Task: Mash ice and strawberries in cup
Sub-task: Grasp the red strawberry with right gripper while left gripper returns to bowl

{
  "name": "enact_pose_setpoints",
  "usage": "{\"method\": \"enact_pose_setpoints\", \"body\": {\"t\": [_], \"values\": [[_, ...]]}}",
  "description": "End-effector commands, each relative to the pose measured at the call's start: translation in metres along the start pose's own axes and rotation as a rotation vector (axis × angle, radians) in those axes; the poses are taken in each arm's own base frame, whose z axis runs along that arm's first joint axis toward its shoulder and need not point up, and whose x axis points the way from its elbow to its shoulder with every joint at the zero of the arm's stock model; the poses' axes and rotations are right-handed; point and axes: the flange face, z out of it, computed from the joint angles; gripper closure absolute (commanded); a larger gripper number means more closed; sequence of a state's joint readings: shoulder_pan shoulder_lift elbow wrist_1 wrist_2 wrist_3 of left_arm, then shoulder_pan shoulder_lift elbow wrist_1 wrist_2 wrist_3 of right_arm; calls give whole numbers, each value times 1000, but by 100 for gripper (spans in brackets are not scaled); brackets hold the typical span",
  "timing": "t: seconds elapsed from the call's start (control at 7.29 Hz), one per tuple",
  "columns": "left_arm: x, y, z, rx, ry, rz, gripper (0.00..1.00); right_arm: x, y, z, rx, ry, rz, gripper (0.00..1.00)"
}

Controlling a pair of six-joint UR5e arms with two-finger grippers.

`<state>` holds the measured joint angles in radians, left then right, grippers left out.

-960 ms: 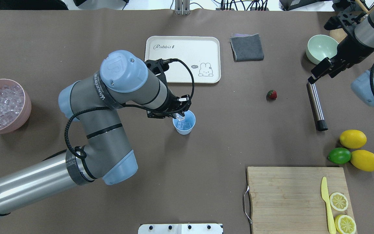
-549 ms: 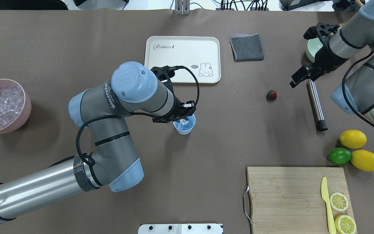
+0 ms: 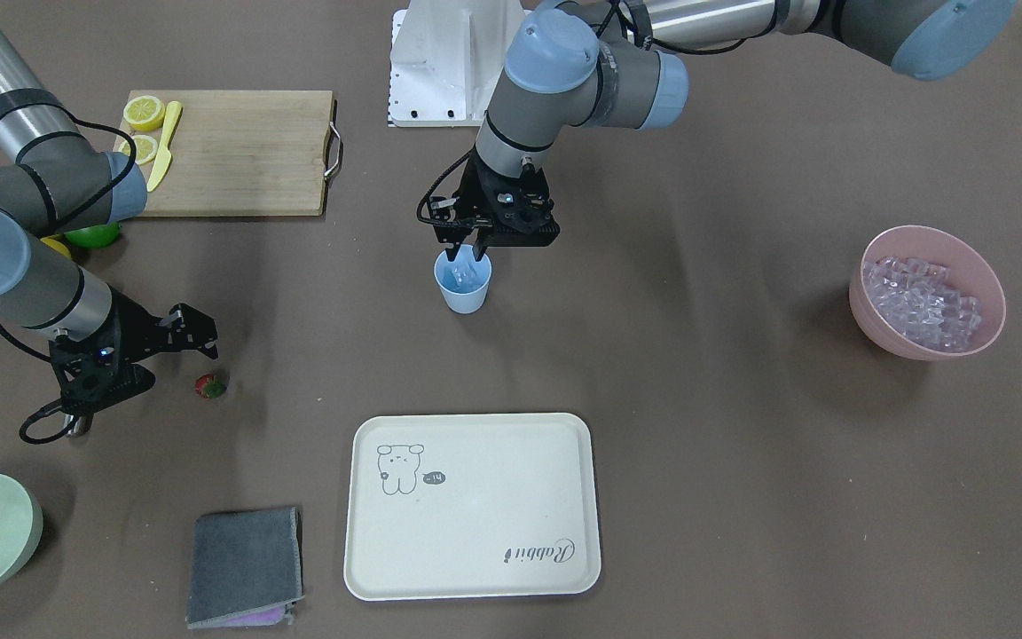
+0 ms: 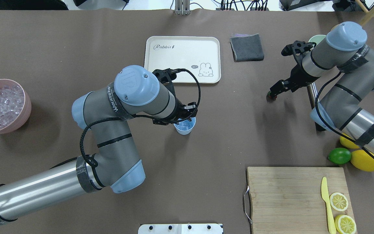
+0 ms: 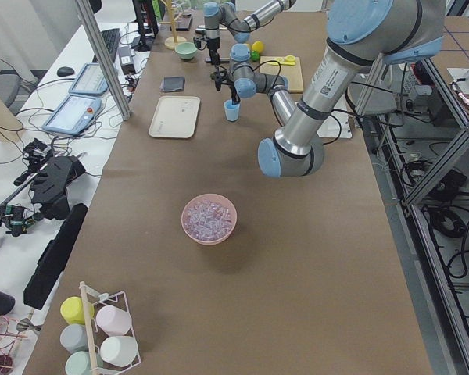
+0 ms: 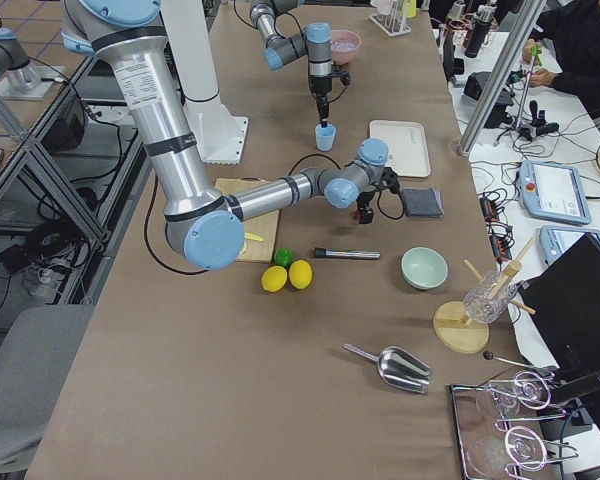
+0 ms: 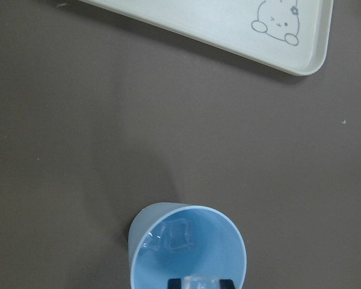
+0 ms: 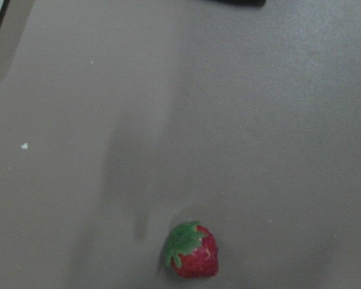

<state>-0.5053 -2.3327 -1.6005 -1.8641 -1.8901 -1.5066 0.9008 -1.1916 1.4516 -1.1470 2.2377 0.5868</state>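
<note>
- The cup [image 3: 463, 288] stands upright near the middle of the table [image 3: 742, 444], between the tray [image 3: 475, 506] and the robot's edge.
- The left gripper [image 3: 474, 256] hangs straight over the cup with its fingertips dipped inside the rim. The left wrist view shows them pinching one clear cube [image 7: 201, 281].
- A second cube [image 7: 174, 235] lies loose on the cup's floor.
- More ice [image 3: 919, 293] fills the pink bowl [image 3: 923, 351] near the table's left end, well apart from the cup.
- The strawberry [image 3: 209, 385] lies on the bare table toward the right end. It is farther from the robot's edge than the cup and well apart from it.
- The right gripper [image 3: 196, 327] hovers just beside the strawberry on the side toward the table's right end, with its fingers spread and nothing between them.
- In the right wrist view the strawberry is low in the middle, its green cap turned up and to the left. No finger touches it.
</note>
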Motion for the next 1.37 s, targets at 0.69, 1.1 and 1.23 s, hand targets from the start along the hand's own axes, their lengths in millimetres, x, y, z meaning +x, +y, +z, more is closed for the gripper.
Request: {"method": "enact_pose_setpoints", "body": {"t": [0.69, 1.1, 1.23], "values": [[-11, -44, -39, 44, 21, -2, 2, -17, -11, 20, 11, 40, 43, 100], [-148, -93, -97, 27, -35, 153, 2, -55, -29, -21, 76, -12, 29, 100], [-198, -118, -108, 24, -81, 199, 2, -73, -31, -37, 99, -35, 35, 100]]}}
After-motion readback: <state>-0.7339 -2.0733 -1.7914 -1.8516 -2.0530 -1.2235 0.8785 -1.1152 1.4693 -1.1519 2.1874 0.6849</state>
